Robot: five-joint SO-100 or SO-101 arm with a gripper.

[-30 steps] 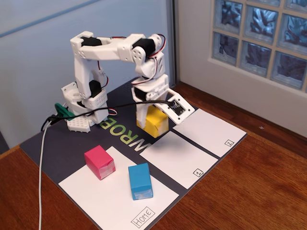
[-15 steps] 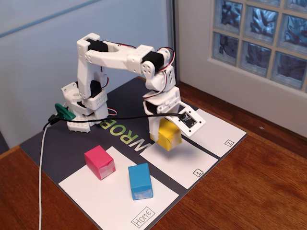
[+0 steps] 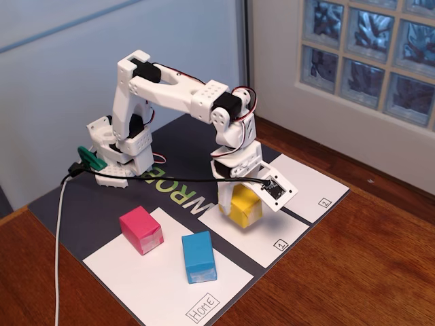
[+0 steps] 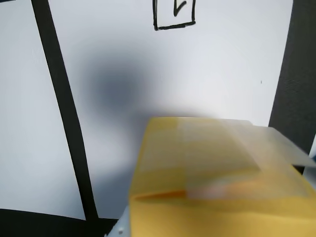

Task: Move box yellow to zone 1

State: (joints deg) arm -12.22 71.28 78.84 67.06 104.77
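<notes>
Box yellow (image 3: 245, 207) sits right of centre in the fixed view, clamped in the white gripper (image 3: 239, 197), whose jaws close on its upper part. The block stands over zone 1 (image 3: 262, 234), the white sheet with a boxed "1" near its lower right corner; whether its underside touches the paper or hangs just above cannot be told from this view. In the wrist view the box yellow (image 4: 217, 177) fills the lower right, blurred, with a paler taped face on top, and throws a grey shadow on zone 1 (image 4: 123, 64), whose boxed numeral shows at the top edge. A black strip of mat runs down the left of that view.

In the fixed view, the white arm (image 3: 177, 95) reaches from its base at upper left. The pink block (image 3: 141, 230) and the blue block (image 3: 198, 256) stand on the Home sheet (image 3: 163, 285) at lower left, apart from each other. The sheet marked "2" (image 3: 309, 187) lies to the right, bare.
</notes>
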